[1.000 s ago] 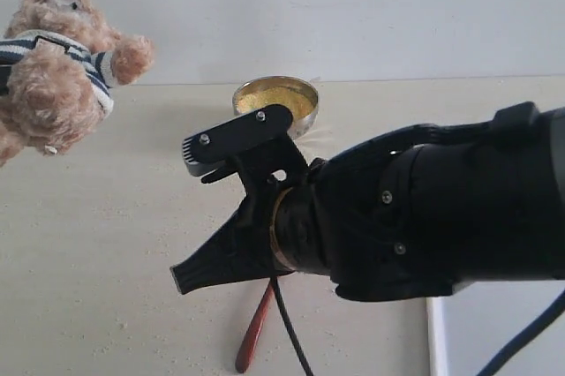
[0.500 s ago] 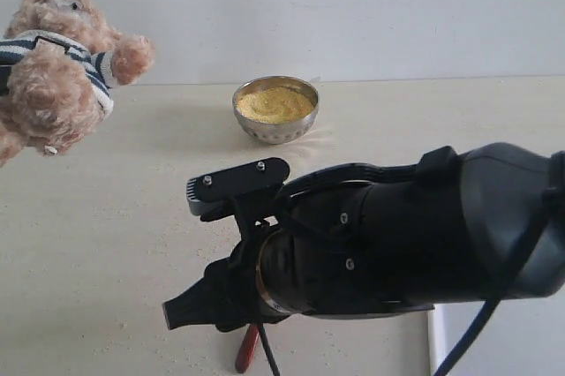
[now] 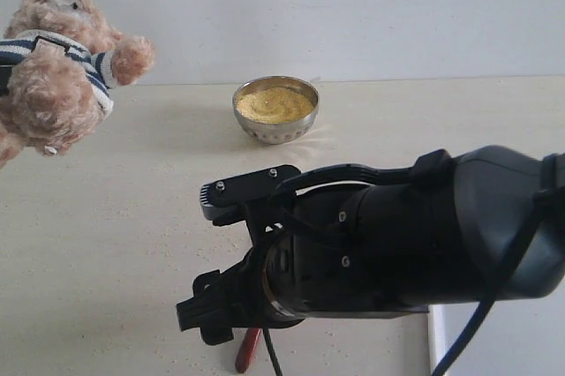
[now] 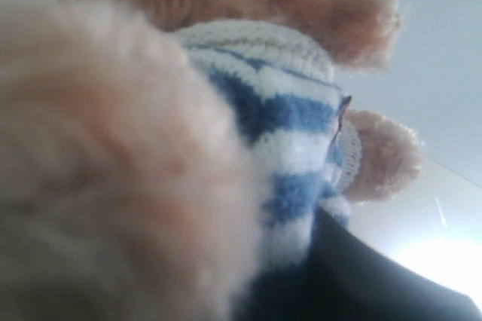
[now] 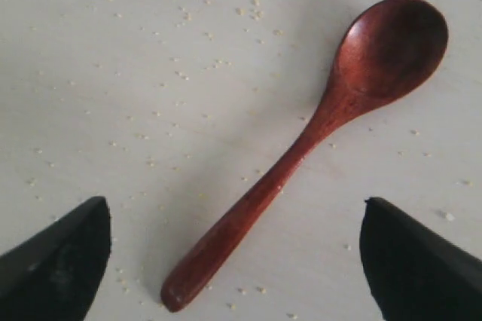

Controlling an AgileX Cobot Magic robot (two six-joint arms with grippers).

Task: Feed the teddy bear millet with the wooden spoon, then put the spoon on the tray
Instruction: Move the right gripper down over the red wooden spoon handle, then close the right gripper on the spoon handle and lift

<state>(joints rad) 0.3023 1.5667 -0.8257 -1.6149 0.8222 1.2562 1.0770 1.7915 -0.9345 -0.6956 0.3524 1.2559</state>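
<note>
Wooden spoon (image 5: pixel 297 154) flat on counter, bowl up, well short of far edge. Right gripper (image 5: pixel 233 204) spread wide, straddling handle, no contact. Millet (image 3: pixel 274 102) at far edge. Teddy bear (image 3: pixel 57 58) aloft; left gripper closed on it.

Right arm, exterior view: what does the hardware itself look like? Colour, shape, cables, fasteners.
The right arm is matte black, with a bulky, rounded housing. A flat black bracket on top carries two silver screws, and a few more small screws dot the body. A thin black cable loops beneath it. The right gripper is black too; its fingertips are plain wedge shapes. No markings are visible.
</note>
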